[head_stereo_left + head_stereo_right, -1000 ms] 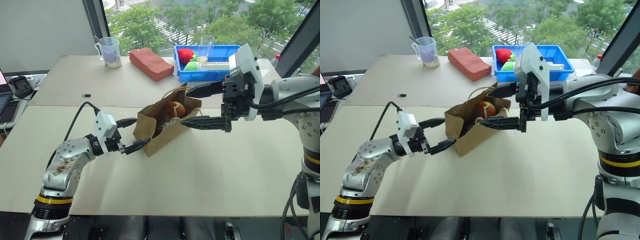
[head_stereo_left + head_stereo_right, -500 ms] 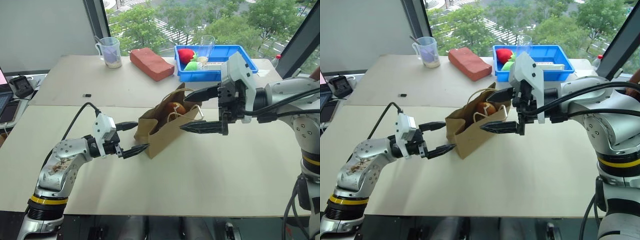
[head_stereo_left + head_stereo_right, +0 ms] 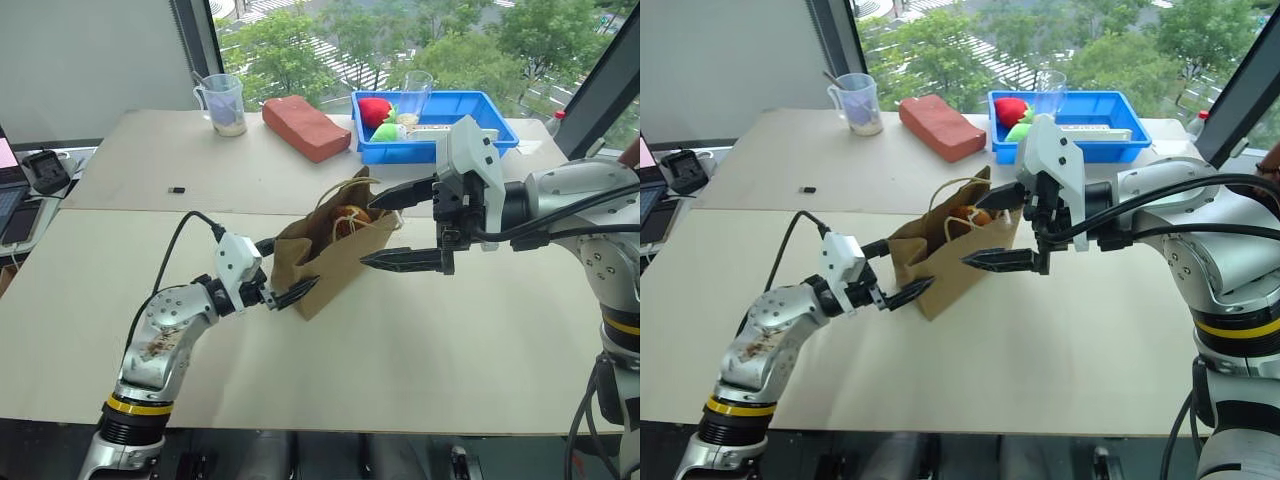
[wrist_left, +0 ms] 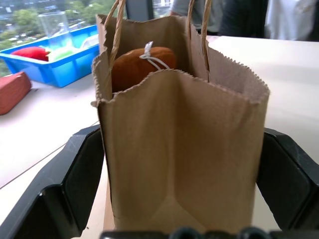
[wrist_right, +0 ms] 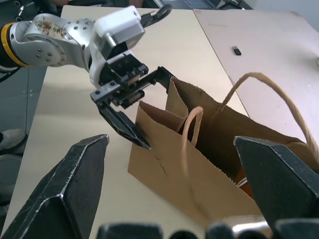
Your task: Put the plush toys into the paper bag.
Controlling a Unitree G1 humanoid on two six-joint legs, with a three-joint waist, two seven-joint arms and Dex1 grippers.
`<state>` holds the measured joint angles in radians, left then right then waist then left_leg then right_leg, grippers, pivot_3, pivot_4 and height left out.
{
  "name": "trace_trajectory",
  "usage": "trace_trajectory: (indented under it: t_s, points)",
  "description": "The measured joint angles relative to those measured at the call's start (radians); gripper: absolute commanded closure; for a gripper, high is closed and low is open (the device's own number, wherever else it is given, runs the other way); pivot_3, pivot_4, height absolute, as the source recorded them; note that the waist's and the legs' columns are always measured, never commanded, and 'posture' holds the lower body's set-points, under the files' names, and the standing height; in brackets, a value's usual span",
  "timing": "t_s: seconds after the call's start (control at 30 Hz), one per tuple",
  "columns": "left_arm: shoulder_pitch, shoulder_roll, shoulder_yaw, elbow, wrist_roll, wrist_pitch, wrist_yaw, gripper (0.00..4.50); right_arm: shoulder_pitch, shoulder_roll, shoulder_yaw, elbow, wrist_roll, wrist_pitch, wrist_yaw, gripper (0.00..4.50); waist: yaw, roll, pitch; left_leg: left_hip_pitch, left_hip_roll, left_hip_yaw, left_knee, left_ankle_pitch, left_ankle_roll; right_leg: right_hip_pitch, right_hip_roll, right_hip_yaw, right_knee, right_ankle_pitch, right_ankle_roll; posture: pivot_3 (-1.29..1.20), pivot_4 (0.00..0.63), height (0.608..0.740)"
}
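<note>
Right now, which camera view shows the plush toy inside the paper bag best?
The left wrist view: the brown-orange plush toy sits unobstructed in the paper bag mouth. The eye views show a small orange patch past the rim; the right wrist view shows just an orange sliver.

Paper bag: plain brown kraft, twisted tan loop handles, standing upright on the desk, mouth open. Brown-orange plush toy sits inside near the top, rounded, white string loop on it. White plush toy: can't make it out.
</note>
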<state>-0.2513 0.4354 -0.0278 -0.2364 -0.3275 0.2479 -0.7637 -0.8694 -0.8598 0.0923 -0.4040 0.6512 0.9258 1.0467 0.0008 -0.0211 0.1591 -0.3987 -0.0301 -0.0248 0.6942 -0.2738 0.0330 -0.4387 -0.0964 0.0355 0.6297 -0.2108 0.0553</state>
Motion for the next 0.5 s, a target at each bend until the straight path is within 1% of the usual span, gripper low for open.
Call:
trace_trajectory:
  t_s: [0.2, 0.3, 0.37, 0.4, 0.43, 0.5]
  points:
    - [-0.008, -0.037, -0.021, 0.045, 0.016, -0.023, 0.017, 0.0, -0.019, 0.0, 0.0, -0.019, 0.004, 0.002, 0.003, 0.03, 0.003, 0.0, 0.0, 0.0, 0.0, 0.0, 0.0, 0.0, 0.0, 0.0, 0.0, 0.0, 0.0, 0.0, 0.0, 0.0, 0.15, 0.74]
    - [-0.01, -0.038, -0.022, 0.061, 0.016, -0.03, 0.015, 0.87, -0.044, 0.0, 0.0, -0.018, 0.017, 0.011, 0.002, 0.0, 0.003, 0.0, 0.0, 0.0, 0.0, 0.0, 0.0, 0.0, 0.0, 0.0, 0.0, 0.0, 0.0, 0.0, 0.0, 0.0, 0.15, 0.74]
    - [-0.015, -0.043, -0.022, 0.072, 0.015, -0.032, 0.009, 1.83, -0.068, 0.0, -0.001, -0.018, 0.025, 0.019, 0.0, 0.0, 0.003, 0.0, 0.0, 0.0, 0.0, 0.0, 0.0, 0.0, 0.0, 0.0, 0.0, 0.0, 0.0, 0.0, 0.0, 0.0, 0.15, 0.74]
    - [-0.017, -0.044, -0.023, 0.077, 0.015, -0.032, 0.008, 2.21, -0.071, 0.0, -0.001, -0.018, 0.029, 0.02, -0.001, 0.0, 0.004, 0.0, 0.0, 0.0, 0.0, 0.0, 0.0, 0.0, 0.0, 0.0, 0.0, 0.0, 0.0, 0.0, 0.0, 0.0, 0.15, 0.74]
    - [-0.017, -0.045, -0.023, 0.081, 0.015, -0.033, 0.007, 2.75, -0.072, 0.0, -0.001, -0.018, 0.033, 0.022, -0.001, 0.0, 0.005, 0.0, 0.0, 0.0, 0.0, 0.0, 0.0, 0.0, 0.0, 0.0, 0.0, 0.0, 0.0, 0.0, 0.0, 0.0, 0.15, 0.74]
    - [-0.026, -0.048, -0.025, 0.096, 0.015, -0.034, 0.006, 3.68, -0.072, 0.0, -0.001, -0.018, 0.038, 0.027, -0.005, 0.0, 0.008, 0.0, 0.0, 0.0, 0.0, 0.0, 0.0, 0.0, 0.0, 0.0, 0.0, 0.0, 0.0, 0.0, 0.0, 0.0, 0.15, 0.74]
